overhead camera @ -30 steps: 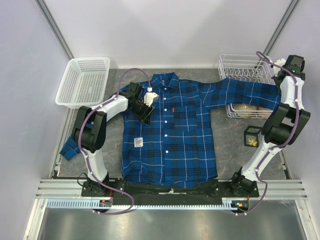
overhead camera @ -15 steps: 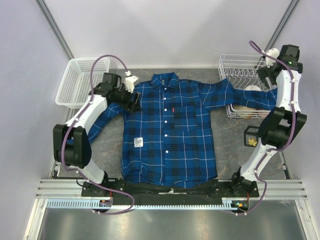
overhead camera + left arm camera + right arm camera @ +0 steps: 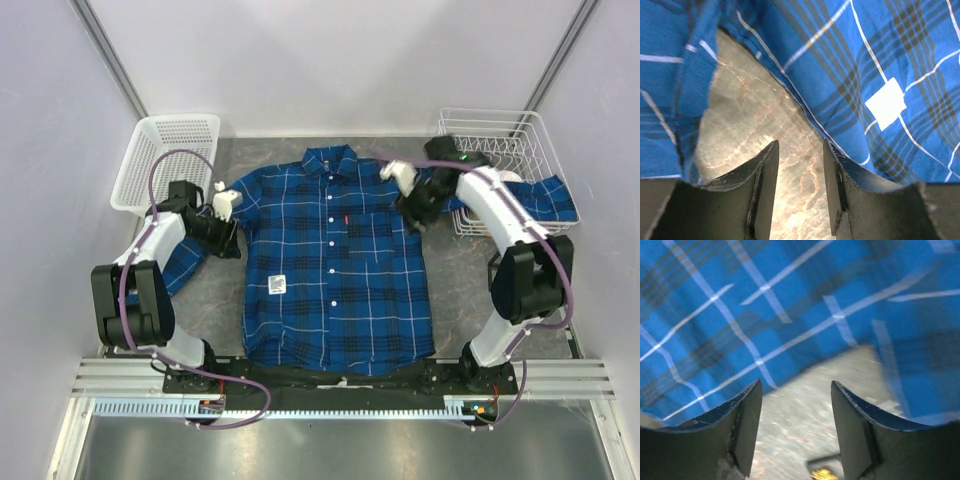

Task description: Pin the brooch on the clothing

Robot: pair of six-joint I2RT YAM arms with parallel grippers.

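The blue plaid shirt (image 3: 340,260) lies flat, front up, collar at the far side, with its white tag (image 3: 277,285) on the lower left. My left gripper (image 3: 228,240) is open and empty, low over bare table (image 3: 755,125) between the left sleeve (image 3: 670,75) and the shirt body; the tag (image 3: 885,103) shows beside it. My right gripper (image 3: 412,218) is open and empty, over the gap between shirt body (image 3: 740,305) and right sleeve (image 3: 925,355). The gold brooch (image 3: 822,474) shows in a small dark box at the bottom of the right wrist view; it is hidden in the top view.
A white plastic basket (image 3: 165,160) stands at the back left. A white wire rack (image 3: 500,135) stands at the back right, with the shirt's right sleeve (image 3: 545,200) draped over it. The left sleeve (image 3: 175,265) runs down toward the left arm.
My left gripper moved left and nearer, off the shoulder to the left armpit. My right arm swung from the back right over the rack in to the right armpit. The right sleeve was shifted.
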